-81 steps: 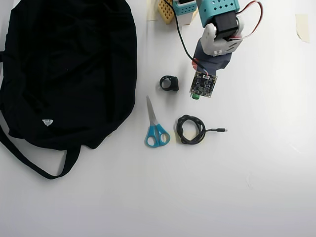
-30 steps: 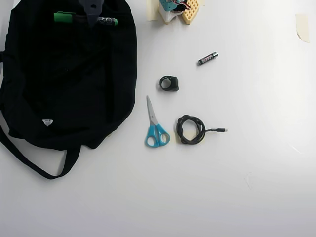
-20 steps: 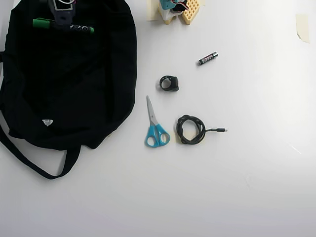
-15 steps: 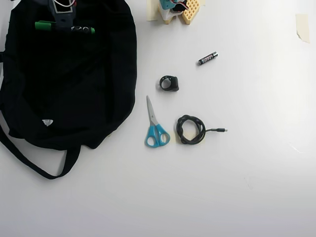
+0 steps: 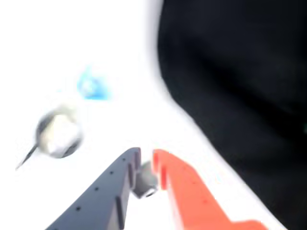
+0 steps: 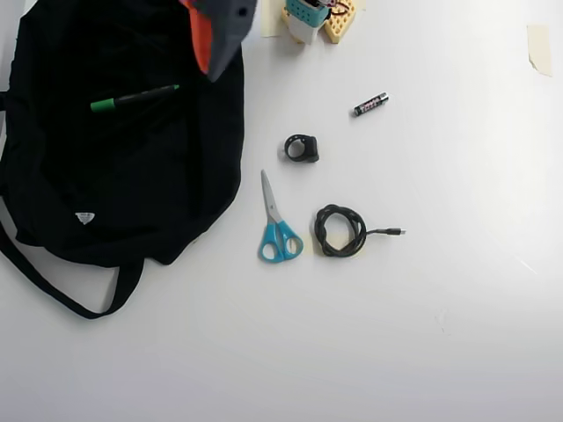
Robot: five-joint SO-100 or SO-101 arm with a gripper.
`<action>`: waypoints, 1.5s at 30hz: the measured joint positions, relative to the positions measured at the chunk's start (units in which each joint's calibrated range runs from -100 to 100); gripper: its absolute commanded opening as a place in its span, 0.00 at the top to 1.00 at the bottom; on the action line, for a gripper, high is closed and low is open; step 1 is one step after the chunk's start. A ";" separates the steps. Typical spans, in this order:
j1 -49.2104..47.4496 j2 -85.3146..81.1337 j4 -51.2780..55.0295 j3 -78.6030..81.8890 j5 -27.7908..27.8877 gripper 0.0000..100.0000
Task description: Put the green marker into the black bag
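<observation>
On the black bag [image 6: 123, 176], toward its upper part in the overhead view, the green marker [image 6: 134, 98] lies loose on the fabric, slightly tilted. The gripper [image 6: 211, 66] hangs over the bag's upper right edge, apart from the marker; in the blurred wrist view its jaws seem nearly closed and empty. Right of the bag, on the plain white table [image 6: 422, 334], lie scissors [image 6: 277, 224], a coiled cable [image 6: 341, 230] and a battery [image 6: 370, 104].
</observation>
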 measured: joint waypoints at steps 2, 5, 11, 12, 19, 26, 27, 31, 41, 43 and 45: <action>-11.98 -0.25 -2.92 0.00 0.00 0.98; -19.47 -0.33 -2.92 0.00 -1.37 0.98; -24.76 -0.50 4.81 0.00 0.88 0.98; -25.50 -1.00 5.15 0.00 1.90 0.98; -25.64 -12.70 4.38 13.29 7.37 0.97; -27.99 -31.55 -8.59 39.62 7.67 0.97; -27.63 -34.79 -10.99 44.18 7.67 0.97; -27.55 -47.99 -18.38 62.66 7.67 0.97; -22.70 -74.89 -20.78 94.50 8.16 0.98; -22.85 -78.54 -20.87 97.33 8.21 0.98; -22.26 -81.36 -20.35 100.08 8.25 0.98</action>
